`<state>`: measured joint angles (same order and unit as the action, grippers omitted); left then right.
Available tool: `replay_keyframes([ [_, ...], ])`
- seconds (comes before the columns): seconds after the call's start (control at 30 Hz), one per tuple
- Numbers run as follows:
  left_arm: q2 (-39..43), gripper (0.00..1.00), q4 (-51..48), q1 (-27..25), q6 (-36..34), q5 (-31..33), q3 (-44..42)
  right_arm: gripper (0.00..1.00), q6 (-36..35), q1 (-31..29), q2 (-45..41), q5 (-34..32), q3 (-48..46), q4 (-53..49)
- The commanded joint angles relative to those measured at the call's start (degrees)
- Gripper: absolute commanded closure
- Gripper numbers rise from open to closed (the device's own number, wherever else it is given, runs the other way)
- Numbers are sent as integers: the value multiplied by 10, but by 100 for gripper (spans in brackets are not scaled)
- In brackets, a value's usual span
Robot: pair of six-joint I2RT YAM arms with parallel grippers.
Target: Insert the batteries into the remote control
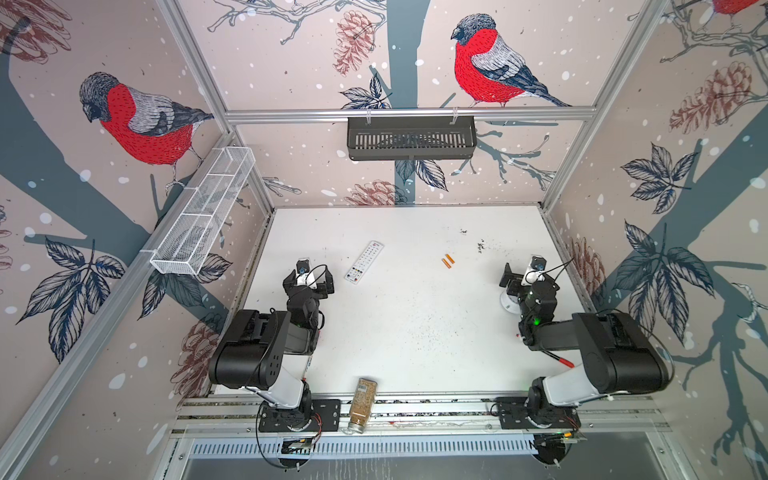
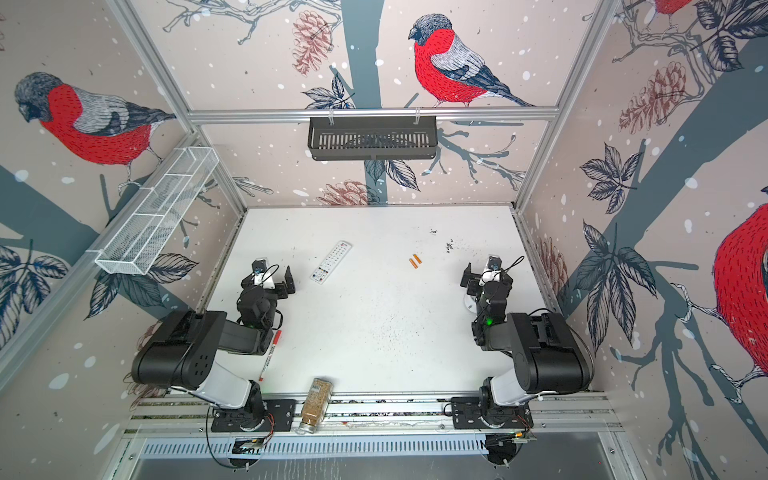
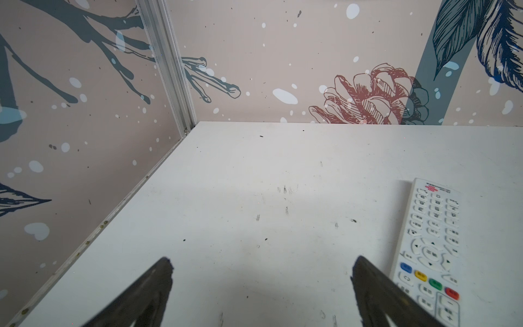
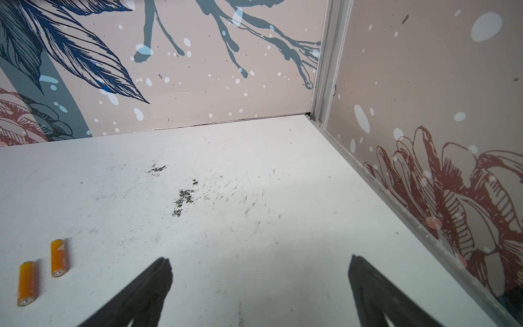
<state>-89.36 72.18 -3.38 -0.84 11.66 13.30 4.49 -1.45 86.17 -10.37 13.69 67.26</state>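
Observation:
The remote control (image 1: 364, 262) (image 2: 331, 262) lies buttons up on the white table, left of centre, a red mark at its far end. The two orange batteries (image 1: 447, 260) (image 2: 414, 260) lie side by side to its right, apart from it. My left gripper (image 1: 309, 276) (image 3: 261, 263) is open and empty, low over the table just left of the remote (image 3: 433, 246). My right gripper (image 1: 528, 276) (image 4: 259, 262) is open and empty near the right wall. In the right wrist view the batteries (image 4: 59, 257) lie beside it, clear of its fingers.
A spice jar (image 1: 363, 405) lies on the front rail. One red-capped pen (image 2: 270, 353) lies by the left arm, another (image 1: 559, 359) by the right arm. A round white object (image 1: 509, 301) sits under the right wrist. A black basket (image 1: 411, 137) and a white mesh basket (image 1: 203, 212) hang on the walls.

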Motion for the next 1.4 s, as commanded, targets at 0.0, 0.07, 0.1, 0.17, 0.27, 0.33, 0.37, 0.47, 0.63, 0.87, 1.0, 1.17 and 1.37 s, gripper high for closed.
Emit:
replay_keyframes([
  [0.0,0,2,31,1,3,-6,0,1,-2,0,-1,4,1,9],
  [0.07,0,2,32,1,3,-6,0,0,-2,0,-2,4,0,9],
  [0.1,0,2,32,1,3,-6,0,0,-2,0,-2,4,0,9],
  [0.17,0,2,32,1,3,-6,-1,1,-2,0,-2,3,-1,9],
  [0.27,0,2,31,1,3,-6,0,1,-5,-6,-2,-7,-2,13],
  [0.33,0,2,31,1,3,-6,-1,1,-7,-9,-2,-10,-2,14],
  [0.37,0,2,31,1,3,-6,0,1,-7,-8,-2,-10,-2,13],
  [0.47,0,2,32,1,3,-6,0,0,-7,-8,-2,-10,-2,14],
  [0.63,0,2,31,1,3,-6,0,0,-7,-8,-2,-10,-2,14],
  [0.87,46,2,-99,-12,-5,12,50,0,-7,-8,-2,-10,-2,14],
  [1.0,57,2,-207,-20,-4,29,104,0,-7,-8,-2,-10,-2,13],
  [1.17,59,2,-298,-68,-14,96,162,0,-5,-6,-1,-6,-2,14],
  [1.37,51,2,-374,-88,30,52,221,1,1,7,0,18,6,-1],
])
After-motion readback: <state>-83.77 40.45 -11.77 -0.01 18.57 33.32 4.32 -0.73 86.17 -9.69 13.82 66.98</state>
